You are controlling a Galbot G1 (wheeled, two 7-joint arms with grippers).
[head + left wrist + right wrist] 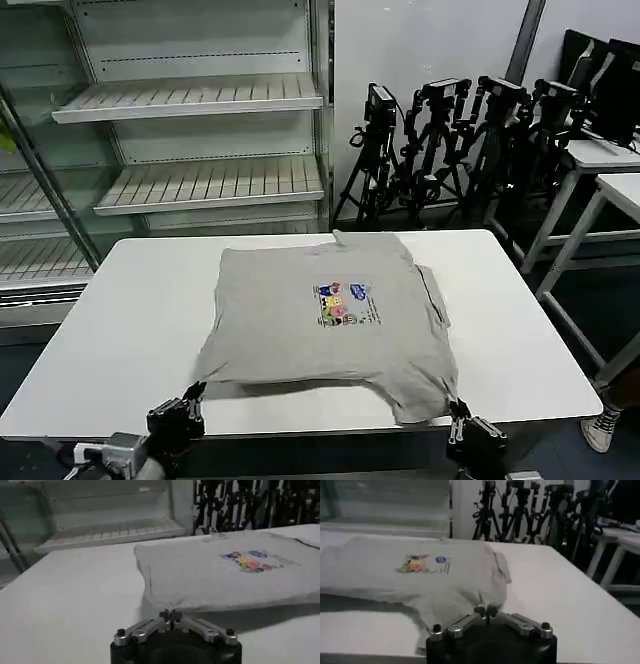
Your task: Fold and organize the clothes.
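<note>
The clothes are one light grey T-shirt [320,310] lying print-up on the white table [130,330], with a small multicoloured chest print. My left gripper [193,393] is at the table's near edge, shut on the shirt's near left corner. In the left wrist view the fabric [225,575] pulls to a point at that gripper [170,615], and the hem is raised over a shadow. My right gripper [457,410] is shut on the near right corner. The cloth [420,575] drapes down to it [485,611] in the right wrist view.
Bare table top runs along both sides of the shirt. Beyond the far edge stands a glass-fronted shelf unit [200,100]. Several black tripods with cameras [450,130] are at the back right. White side tables [610,170] stand to the right.
</note>
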